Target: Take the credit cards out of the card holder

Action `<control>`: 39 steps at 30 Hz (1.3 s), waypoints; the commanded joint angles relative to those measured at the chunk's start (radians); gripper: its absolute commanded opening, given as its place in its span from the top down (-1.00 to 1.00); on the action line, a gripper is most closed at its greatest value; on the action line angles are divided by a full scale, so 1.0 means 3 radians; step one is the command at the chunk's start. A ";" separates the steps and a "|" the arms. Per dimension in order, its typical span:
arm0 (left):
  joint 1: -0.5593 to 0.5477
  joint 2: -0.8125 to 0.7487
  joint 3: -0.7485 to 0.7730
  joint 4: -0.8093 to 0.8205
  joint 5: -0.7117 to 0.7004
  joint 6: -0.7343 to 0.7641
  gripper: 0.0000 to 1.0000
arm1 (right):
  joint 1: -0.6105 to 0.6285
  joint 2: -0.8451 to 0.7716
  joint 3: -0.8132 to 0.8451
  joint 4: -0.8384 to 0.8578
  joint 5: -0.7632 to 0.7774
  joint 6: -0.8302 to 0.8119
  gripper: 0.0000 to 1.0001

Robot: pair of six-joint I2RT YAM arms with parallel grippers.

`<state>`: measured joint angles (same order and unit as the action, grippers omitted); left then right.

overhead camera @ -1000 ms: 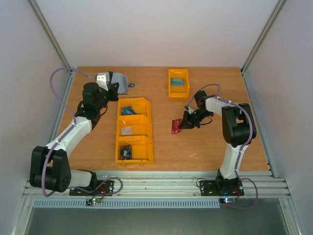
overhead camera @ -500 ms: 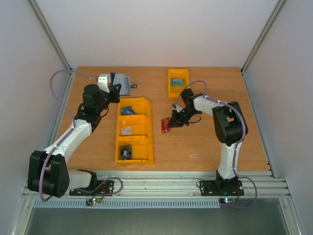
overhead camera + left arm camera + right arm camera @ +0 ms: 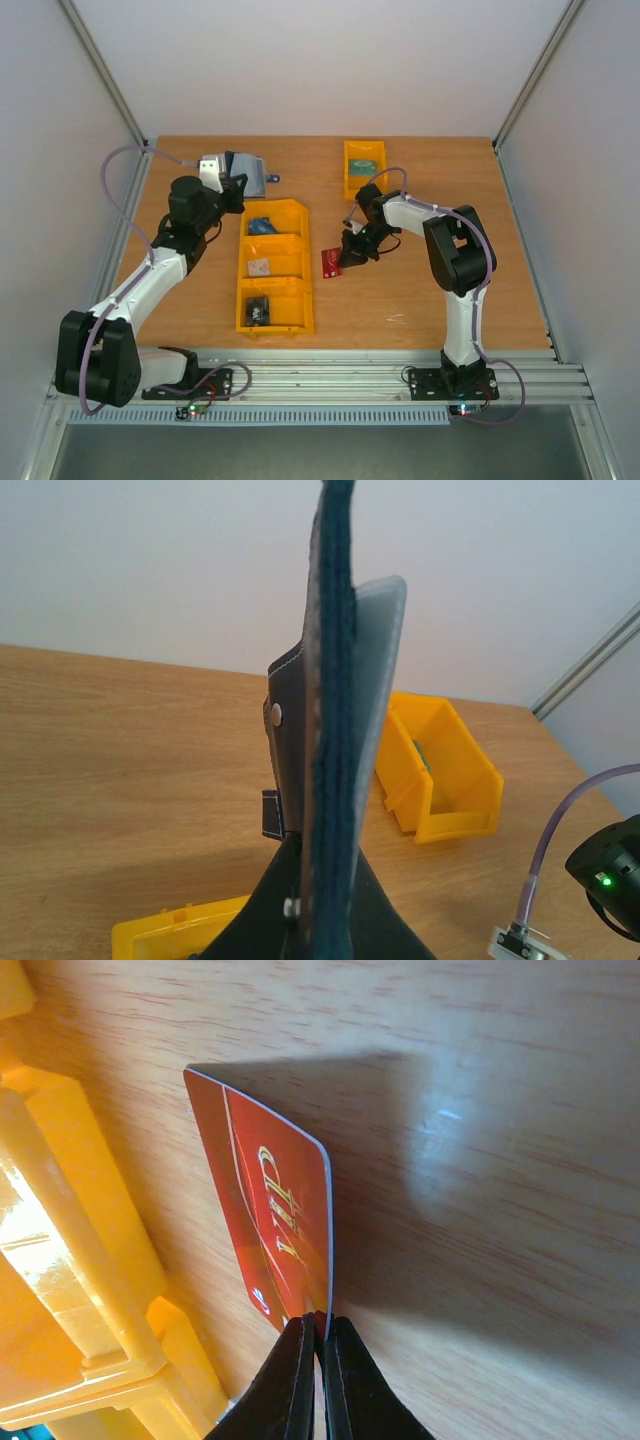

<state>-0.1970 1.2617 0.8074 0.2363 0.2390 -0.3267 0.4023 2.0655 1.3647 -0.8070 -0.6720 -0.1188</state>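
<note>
The card holder (image 3: 250,172), a dark navy wallet, is held up off the table at the back left with my left gripper (image 3: 230,182) shut on it. The left wrist view shows the card holder (image 3: 330,710) edge-on and upright, with a pale grey-blue flap (image 3: 385,650) on its right side and the left gripper (image 3: 318,905) clamped on its lower edge. A red credit card (image 3: 331,262) with gold lettering hangs low over the table just right of the long yellow bin. My right gripper (image 3: 349,253) is shut on one corner of it. In the right wrist view the credit card (image 3: 275,1215) stands on edge above the wood, pinched by the right gripper (image 3: 320,1328).
A long yellow bin (image 3: 300,268) with three compartments holding small items lies mid-table, and its wall (image 3: 70,1260) is close to the card's left. A small yellow bin (image 3: 349,170) with a teal item stands at the back, also seen in the left wrist view (image 3: 455,780).
My right gripper has carried the red card leftward, closer to the long yellow bin. The left arm has shifted only slightly with the card holder.
</note>
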 commanded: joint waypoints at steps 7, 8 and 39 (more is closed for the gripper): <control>-0.0003 -0.0079 -0.0015 0.0290 0.0033 -0.0015 0.99 | -0.0021 0.0089 -0.0125 -0.0295 0.0461 0.0238 0.97; -0.0003 -0.0071 -0.0016 0.0294 0.0044 -0.0011 0.99 | -0.0022 0.0091 -0.0122 -0.0300 0.0457 0.0235 0.90; -0.0129 -0.0560 0.0649 0.0673 0.1889 -0.0588 0.99 | 0.0164 -0.1621 0.1194 0.1151 -0.0914 -0.0176 -0.35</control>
<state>-0.2207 1.1400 0.9791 0.3321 0.6796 -0.4591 0.4221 1.5429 1.7138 -0.5793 -0.8280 -0.2207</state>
